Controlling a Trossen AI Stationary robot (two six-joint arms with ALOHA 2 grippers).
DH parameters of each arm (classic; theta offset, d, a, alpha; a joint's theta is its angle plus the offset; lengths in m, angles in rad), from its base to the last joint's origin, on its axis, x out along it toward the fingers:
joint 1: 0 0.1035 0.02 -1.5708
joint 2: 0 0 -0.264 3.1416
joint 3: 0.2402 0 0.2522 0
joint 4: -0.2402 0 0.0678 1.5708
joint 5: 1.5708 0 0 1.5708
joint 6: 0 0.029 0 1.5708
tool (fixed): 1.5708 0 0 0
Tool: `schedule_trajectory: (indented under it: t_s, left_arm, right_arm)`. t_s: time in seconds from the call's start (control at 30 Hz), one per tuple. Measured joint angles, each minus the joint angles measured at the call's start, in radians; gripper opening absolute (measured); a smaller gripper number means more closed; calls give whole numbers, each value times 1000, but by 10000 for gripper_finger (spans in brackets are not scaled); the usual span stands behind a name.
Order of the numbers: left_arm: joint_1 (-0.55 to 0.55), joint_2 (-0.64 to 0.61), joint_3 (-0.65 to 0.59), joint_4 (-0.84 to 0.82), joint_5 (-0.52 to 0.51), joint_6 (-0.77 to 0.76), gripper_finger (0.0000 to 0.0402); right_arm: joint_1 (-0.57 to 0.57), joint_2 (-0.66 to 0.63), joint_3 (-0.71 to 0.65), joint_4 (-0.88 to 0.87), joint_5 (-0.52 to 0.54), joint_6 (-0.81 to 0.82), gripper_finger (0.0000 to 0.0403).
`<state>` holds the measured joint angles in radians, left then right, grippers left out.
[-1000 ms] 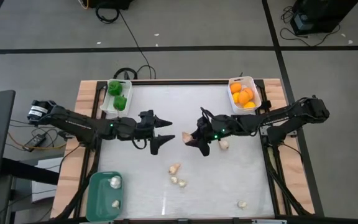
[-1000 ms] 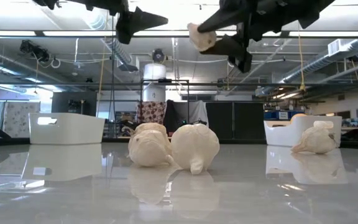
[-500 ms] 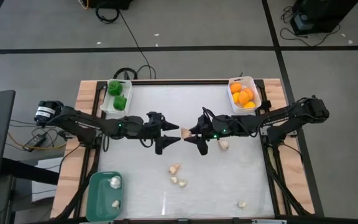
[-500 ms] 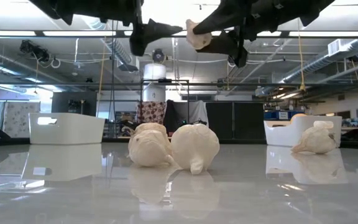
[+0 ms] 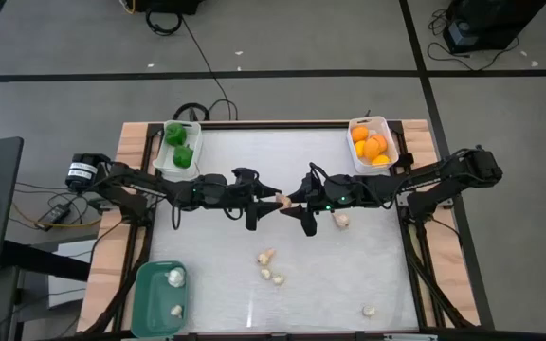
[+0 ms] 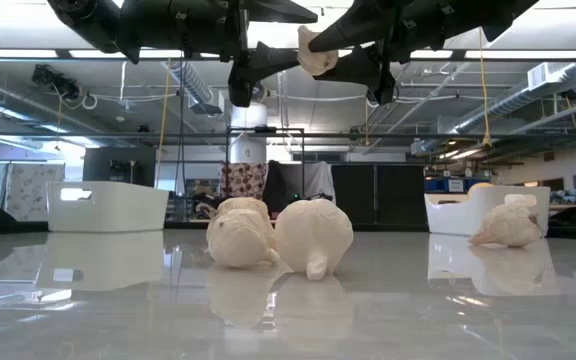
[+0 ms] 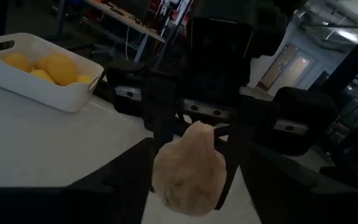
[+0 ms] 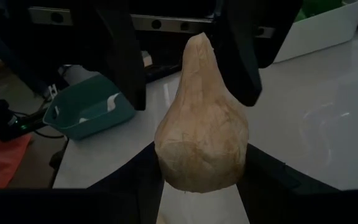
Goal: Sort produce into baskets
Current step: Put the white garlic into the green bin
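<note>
**Garlic handed across mid-air above the table**

The right gripper point(image 5: 292, 201) pinches a beige garlic point(image 5: 282, 201) by its fat lower half, high over the middle of the table point(image 5: 349, 275); the right wrist view shows its two fingers pressed against the bulb's flanks, the narrow neck point(image 8: 199, 46) pointing away toward the other arm; the left gripper point(image 5: 266, 200) meets it nose to nose, its fingers spread and bracketing the neck end on either side; whether they touch the piece yet I cannot tell.

Judged by its look, the garlic point(image 6: 313, 52) is a light, hollow toy, stiff enough to keep its shape under a pinch, with a faintly ribbed matte skin that should not be very slippery; the risk lies in the shape; it tapers, so a grip on the slanting neck would tend to squeeze it out of the fingers. The left arm would do better to close on the shoulder where neck widens to bulb, just clear of the right fingers; it is not fragile, so firm pressure is safe.

Elsewhere: more garlics point(image 5: 267, 257) lie loose on the table; two sit in the teal bin point(image 5: 145, 301); peppers point(image 5: 181, 152) fill one white bin point(image 5: 162, 163), oranges point(image 5: 373, 147) the other bin point(image 5: 392, 147).
</note>
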<state>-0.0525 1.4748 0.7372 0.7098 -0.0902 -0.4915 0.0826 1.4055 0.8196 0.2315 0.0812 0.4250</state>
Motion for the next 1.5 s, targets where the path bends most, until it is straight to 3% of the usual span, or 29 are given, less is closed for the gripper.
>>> schedule_trajectory:
  t_s: [0.3, 0.43, 0.63, 0.87, 1.2, 1.5]
  left_arm:
    - [17, 2, 0, 10, 11, -11, 101]
    - [20, 2, 0, 13, 14, -11, 60]
    - [20, 2, 0, 21, 15, -11, 54]
    - [20, -13, 0, -20, 14, -11, 55]
    - [19, -237, -1, -511, -128, 2, 55]
    - [-60, -484, -1, -1002, -198, -187, 55]
  right_arm:
    - [0, 0, 0, 1, 5, 2, 185]
    - [0, 0, 0, -1, 7, 2, 185]
    - [0, -1, 0, 0, 17, 15, 194]
    - [0, -1, 0, -57, 31, 50, 247]
    - [0, -1, 0, -351, 23, 148, 267]
    - [-6, -1, 0, -415, 23, 167, 267]
